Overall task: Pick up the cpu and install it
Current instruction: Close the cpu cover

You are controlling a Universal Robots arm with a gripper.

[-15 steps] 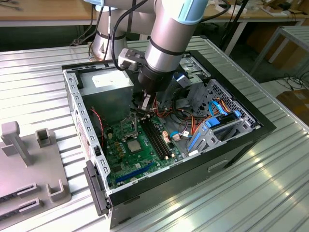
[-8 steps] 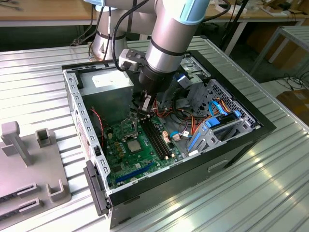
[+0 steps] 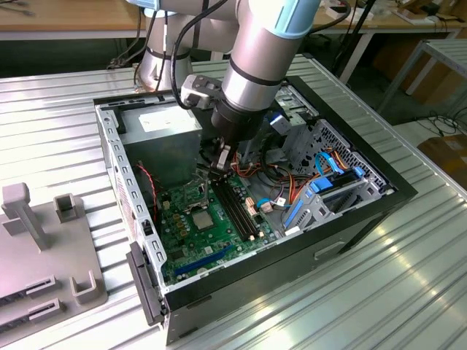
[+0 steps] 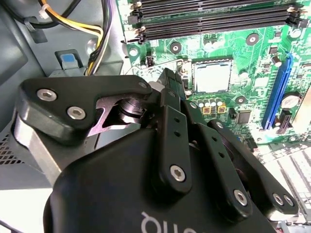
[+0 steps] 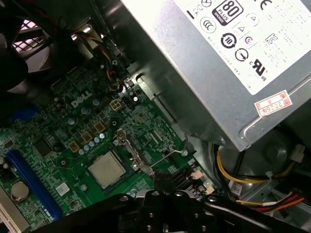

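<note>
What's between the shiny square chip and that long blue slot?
In the second wrist view, bare green board with small parts and a dark chip separates the cpu from the blue slot.

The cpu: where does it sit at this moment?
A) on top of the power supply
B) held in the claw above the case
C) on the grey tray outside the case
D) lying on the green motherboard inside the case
D: the cpu lies flat on the green motherboard, apart from the claw.
</note>
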